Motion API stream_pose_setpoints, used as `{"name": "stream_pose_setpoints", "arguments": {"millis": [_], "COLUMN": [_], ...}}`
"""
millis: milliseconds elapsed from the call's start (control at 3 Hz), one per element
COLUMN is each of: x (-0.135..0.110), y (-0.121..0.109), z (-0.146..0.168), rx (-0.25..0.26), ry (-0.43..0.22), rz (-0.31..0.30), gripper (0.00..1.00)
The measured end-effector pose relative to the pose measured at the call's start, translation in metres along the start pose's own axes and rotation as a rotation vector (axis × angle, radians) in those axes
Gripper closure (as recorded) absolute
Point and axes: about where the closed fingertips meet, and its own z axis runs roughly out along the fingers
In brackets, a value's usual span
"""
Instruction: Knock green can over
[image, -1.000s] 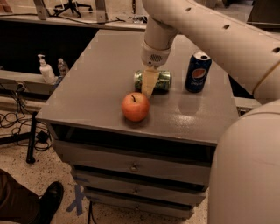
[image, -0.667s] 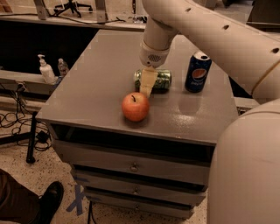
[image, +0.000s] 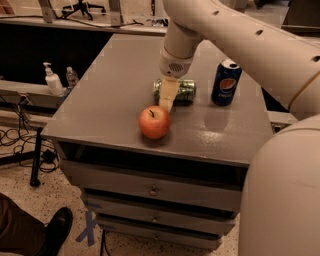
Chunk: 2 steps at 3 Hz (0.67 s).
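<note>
Green can lies on its side just behind the jaws

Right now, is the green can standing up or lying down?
Lying down. The green can lies sideways on the cabinet top, behind the hand near the apple; the Pepsi can stands upright.
</note>
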Motion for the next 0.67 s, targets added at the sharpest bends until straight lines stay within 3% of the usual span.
{"name": "stream_pose_setpoints", "arguments": {"millis": [667], "x": [-0.011], "y": [-0.007], "z": [-0.019], "rx": [0.049], "ry": [-0.062], "rz": [0.003], "gripper": [0.0]}}
